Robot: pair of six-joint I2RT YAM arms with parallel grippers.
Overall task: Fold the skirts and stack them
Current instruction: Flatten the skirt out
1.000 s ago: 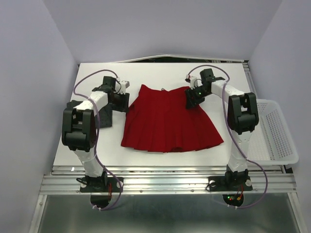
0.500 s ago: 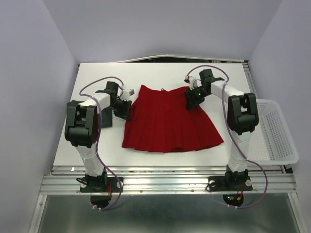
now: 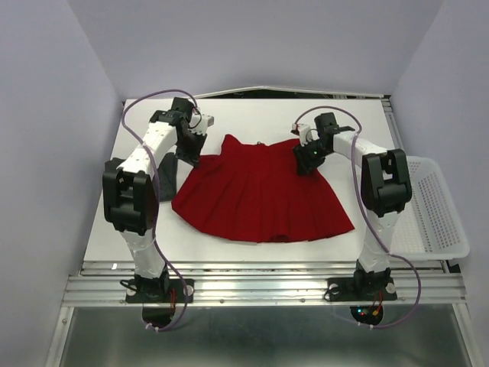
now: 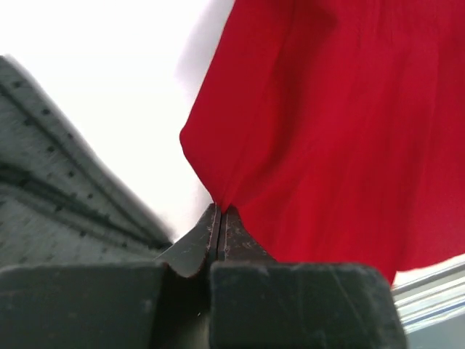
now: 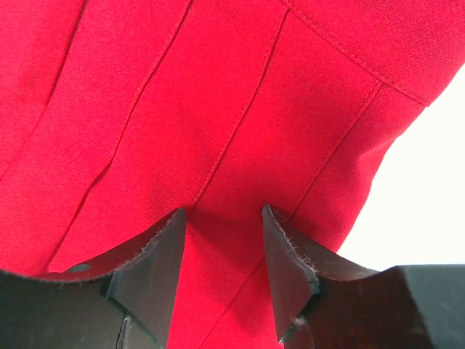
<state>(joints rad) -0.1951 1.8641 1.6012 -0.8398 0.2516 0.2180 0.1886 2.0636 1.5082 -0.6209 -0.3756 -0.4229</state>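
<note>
From above, the left arm reaches far forward, wrist bent down, its left pincer (image 3: 194, 151) at the upper left edge of the bright red pleated skirt (image 3: 260, 195), which lies spread on the white tabletop (image 3: 252, 115). The right arm stretches forward and inward, its right pincer (image 3: 307, 160) on the skirt's right waist corner. A dark charcoal grey dotted skirt (image 3: 164, 182) lies just left of the red one, and a white plastic mesh basket (image 3: 432, 206) sits at the tabletop's right edge.

At the left wrist, the left pincer (image 4: 219, 218) is clenched on a fold of the red skirt's (image 4: 327, 131) edge, with the grey skirt (image 4: 43, 189) off to the left.

At the right wrist, the right pincer (image 5: 221, 251) stands parted over flat red cloth (image 5: 218, 109), grasping nothing.
</note>
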